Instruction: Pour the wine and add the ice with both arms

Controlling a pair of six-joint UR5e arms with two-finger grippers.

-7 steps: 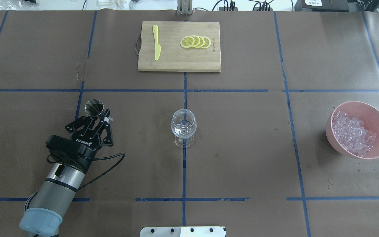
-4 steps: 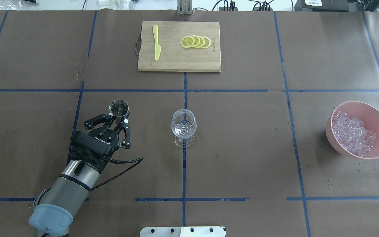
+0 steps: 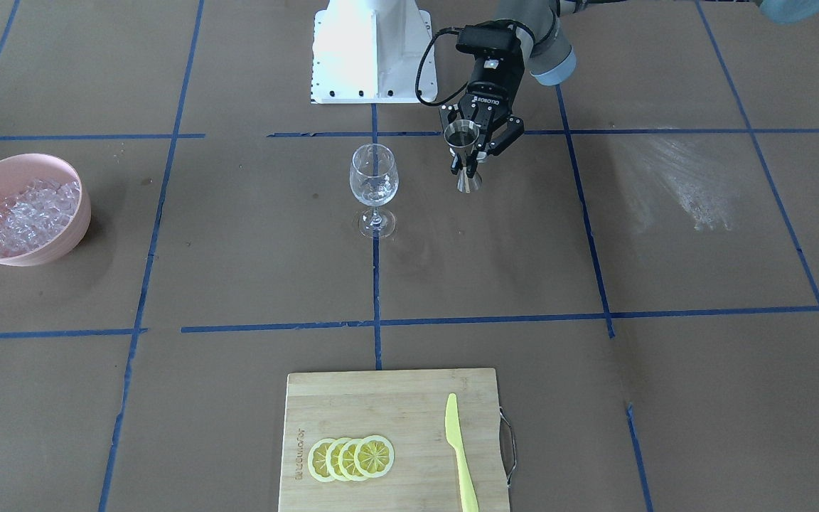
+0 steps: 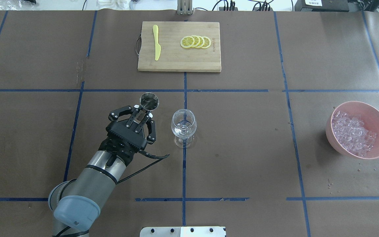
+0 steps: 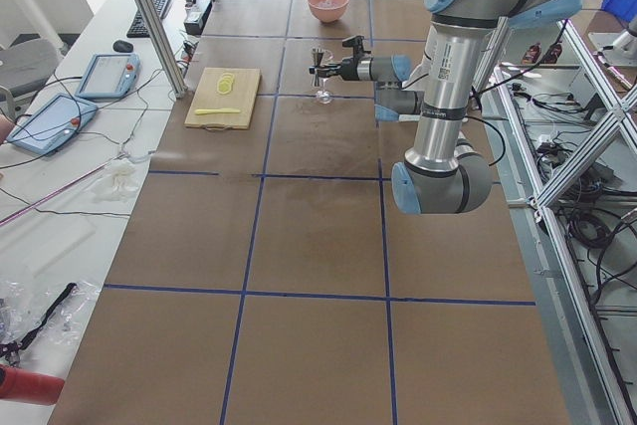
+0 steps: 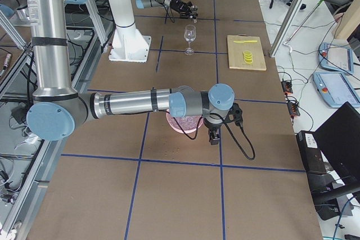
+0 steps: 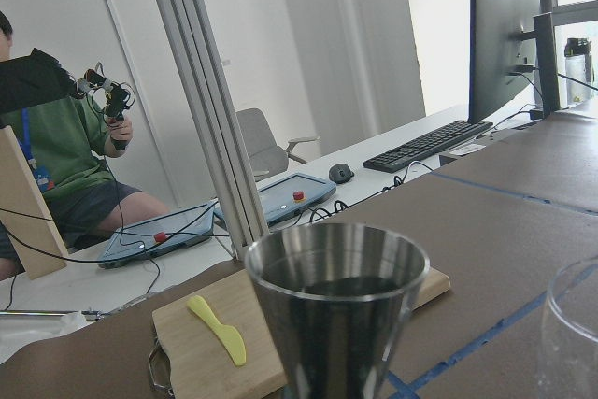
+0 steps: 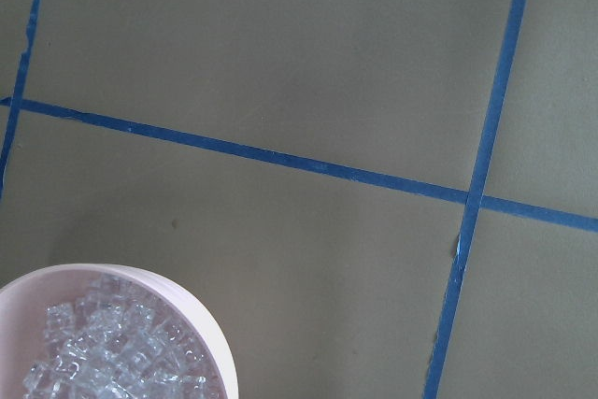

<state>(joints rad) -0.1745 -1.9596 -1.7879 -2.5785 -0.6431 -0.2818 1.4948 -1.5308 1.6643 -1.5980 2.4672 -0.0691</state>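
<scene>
The left gripper [image 4: 143,111] is shut tight on a small metal cup [image 4: 149,101]. Its two fingers pinch the thin middle of the cup. The cup stands straight up and it looks lifted off the table [image 4: 242,148]. In the left wrist view there is something dark inside the cup [image 7: 336,315].

The cup is just beside the glass [image 4: 183,123], on the robot's left of it, and they do not touch. The glass stands on its foot in the middle of the table, right on a blue line. It looks clear inside.

The ice [image 4: 352,133] is in a pink bowl [image 4: 373,115]. The bowl sits far off on the robot's right side of the table, well apart from the glass. The ice is a heap of small clear bits that fills much of the bowl. Some wet drops lie on the table near the bowl.

The right arm [image 6: 129,104] shows only in the view from the right end. The right gripper [image 6: 214,136] points down just beside the bowl. I cannot tell if it is open or shut. The right wrist view looks down on the bowl's rim [image 8: 210,324] and the ice [image 8: 103,352].

On the far side of the table lies a wood board [image 4: 173,59]. A yellow knife [image 4: 156,46] and a row of lemon slices [image 4: 196,42] lie on it
</scene>
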